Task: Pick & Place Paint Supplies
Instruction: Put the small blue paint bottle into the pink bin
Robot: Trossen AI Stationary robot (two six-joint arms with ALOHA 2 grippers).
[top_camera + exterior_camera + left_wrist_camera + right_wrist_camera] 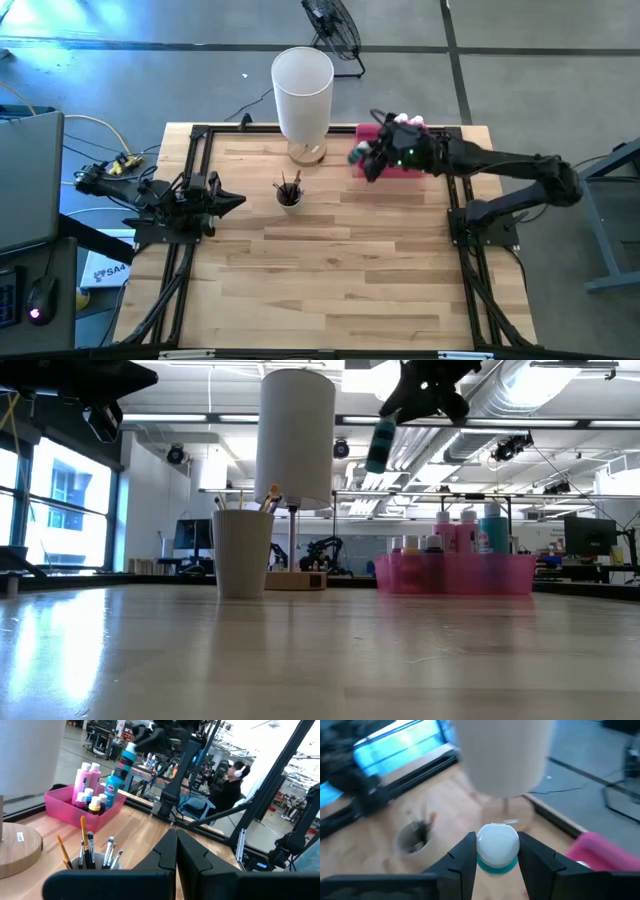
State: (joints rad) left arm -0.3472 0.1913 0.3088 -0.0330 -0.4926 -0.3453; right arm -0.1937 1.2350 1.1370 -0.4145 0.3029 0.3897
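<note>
My right gripper [366,158] holds a teal paint bottle [381,445] with a white cap high above the table, left of the pink tray [455,574] and near the tall white cylinder [303,88]. In the tray stand more paint bottles [86,782], pink, teal and tiny ones. Several paintbrushes [89,847] stand upright in a white cup [242,552] on the table. My left gripper [238,199] waits shut at the table's left side, touching nothing. My right gripper pinches the teal bottle's upper end, just under the white cap [484,863], between its two fingers [462,855]. The fingers come from the table's right side, slanting down. The bottle hangs tilted below them, bottom end [119,771] lowest, lifted clear of table and tray.
The white cylinder stands on a round wooden base [307,152] at the table's far edge, close to the cup. A black frame [200,135] runs along the table's edges. The wide near half of the wooden table [340,290] holds nothing. A person [231,782] sits in the room beyond.
</note>
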